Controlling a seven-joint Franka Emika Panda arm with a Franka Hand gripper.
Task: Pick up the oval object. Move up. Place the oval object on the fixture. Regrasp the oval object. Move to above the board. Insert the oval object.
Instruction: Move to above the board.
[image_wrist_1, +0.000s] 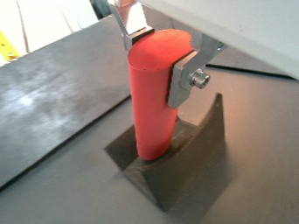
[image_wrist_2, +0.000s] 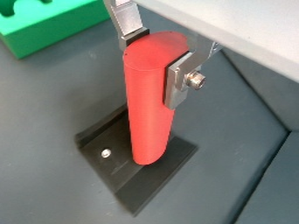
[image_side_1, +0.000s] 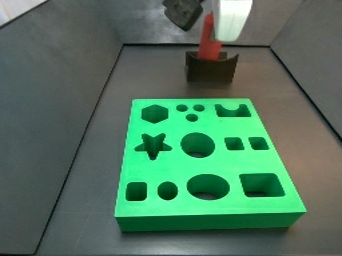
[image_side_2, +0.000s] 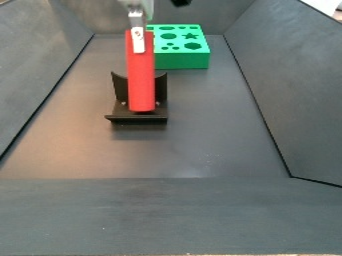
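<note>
The oval object (image_wrist_1: 155, 96) is a smooth red peg standing upright with its lower end on the fixture (image_wrist_1: 187, 166), a dark block on a base plate. Both wrist views show my gripper (image_wrist_2: 158, 52) shut on the peg's upper end, one silver finger (image_wrist_2: 181, 79) on each side. In both side views the peg (image_side_2: 138, 70) rises from the fixture (image_side_2: 138, 105), and the gripper (image_side_1: 211, 20) holds its top. The green board (image_side_1: 201, 165) with shaped cut-outs lies flat apart from the fixture; one corner (image_wrist_2: 47, 26) shows in a wrist view.
Dark sloping walls (image_side_2: 261, 100) enclose the grey floor on both sides. The board (image_side_2: 181, 45) lies just behind the fixture in a side view. A screw head (image_wrist_2: 107, 153) sits on the fixture's base plate.
</note>
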